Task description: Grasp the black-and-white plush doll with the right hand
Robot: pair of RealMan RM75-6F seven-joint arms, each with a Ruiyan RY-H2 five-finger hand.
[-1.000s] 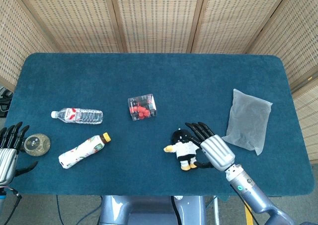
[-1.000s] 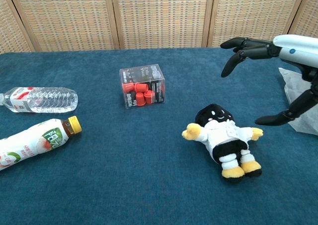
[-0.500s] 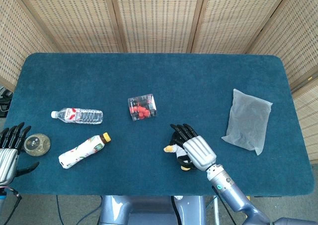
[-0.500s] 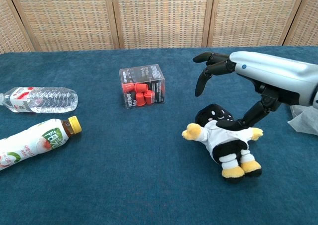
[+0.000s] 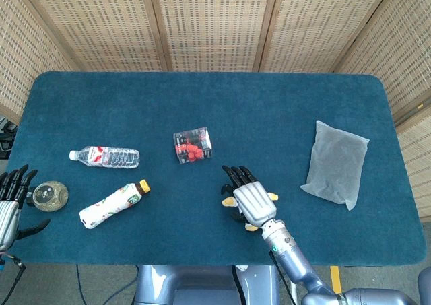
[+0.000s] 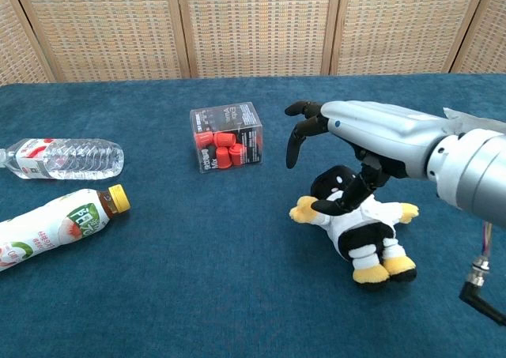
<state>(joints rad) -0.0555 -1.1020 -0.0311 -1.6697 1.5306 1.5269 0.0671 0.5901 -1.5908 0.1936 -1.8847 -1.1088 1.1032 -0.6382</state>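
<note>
The black-and-white plush doll (image 6: 360, 224) lies on its back near the front edge of the blue tabletop (image 5: 269, 110), directly beneath the right hand (image 6: 348, 133), whose spread fingers (image 6: 299, 133) arch over its head, thumb not touching. Woven screens (image 5: 209, 22) stand behind.

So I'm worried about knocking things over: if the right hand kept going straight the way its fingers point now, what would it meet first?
Probably the clear box of red caps. The right hand hovers over the plush doll, fingers aimed toward that box, bare cloth between. Depth is unclear; it might pass beside it.
</note>
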